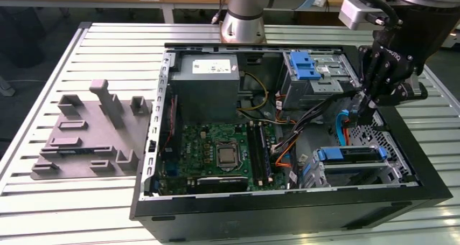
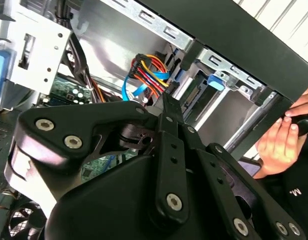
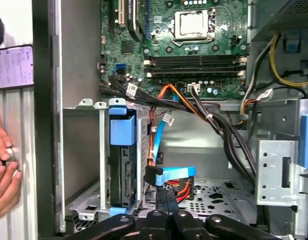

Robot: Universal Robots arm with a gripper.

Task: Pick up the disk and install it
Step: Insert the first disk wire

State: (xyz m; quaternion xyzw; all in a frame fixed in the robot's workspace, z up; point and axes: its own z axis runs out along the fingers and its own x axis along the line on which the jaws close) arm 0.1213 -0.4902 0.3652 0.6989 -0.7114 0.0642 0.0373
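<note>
While pincer (image 1: pixel 361 111) hangs pinched together, apparently empty | disk (image 3: pixel 122 165) sits caged | keep descent clear of cables (image 3: pixel 213 122).

One open computer case (image 1: pixel 287 202) is sitting on one slatted table (image 1: pixel 107 40). One grey fixture block (image 1: pixel 86 137) is lying beside it. Inside, one motherboard (image 1: pixel 215 148) is showing, one grey metal box (image 1: pixel 204 89), two blue-fronted drive bays (image 1: pixel 348 154) (image 1: pixel 305 67). One gripper (image 1: pixel 365 114) is hanging in. One person's hands are resting outside the case.
</note>
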